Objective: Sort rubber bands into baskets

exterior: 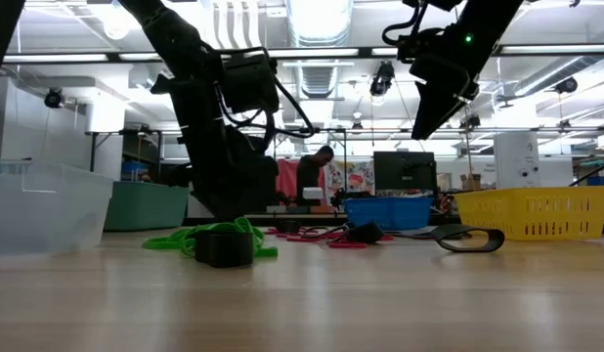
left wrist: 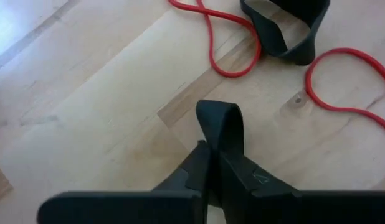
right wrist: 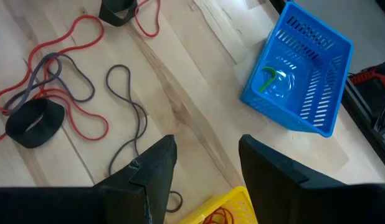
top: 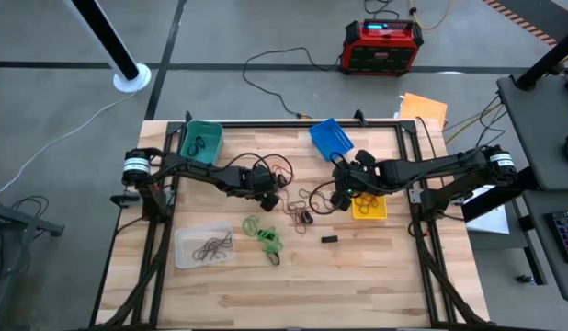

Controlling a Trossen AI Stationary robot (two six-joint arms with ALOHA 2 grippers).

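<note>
Working on the table (top: pixel 376 267), mid-sort, around the loose rubber bands (top: pixel 302 207) beside the blue basket (top: pixel 331 137). Left gripper (left wrist: pixel 218 140) clamping shut on a wide black band (left wrist: pixel 221 121). Right gripper (right wrist: pixel 205 158) hovering open, empty. Next probably calling for lifting toward a basket.

- four baskets ring the table (top: pixel 376 276): one basket (top: pixel 202 140) at upper left, another (top: pixel 332 137) at upper centre-right, a third (top: pixel 369 207) at right of centre, a fourth (top: pixel 204 246) at lower left.
- loose rubber bands (top: pixel 301 204) lie at the centre, between the left gripper (top: pixel 268 187) and right gripper (top: pixel 342 191).
- a wide black band lies below them.
- another band cluster (top: pixel 266 237) sits just right of the lower-left basket.
</note>
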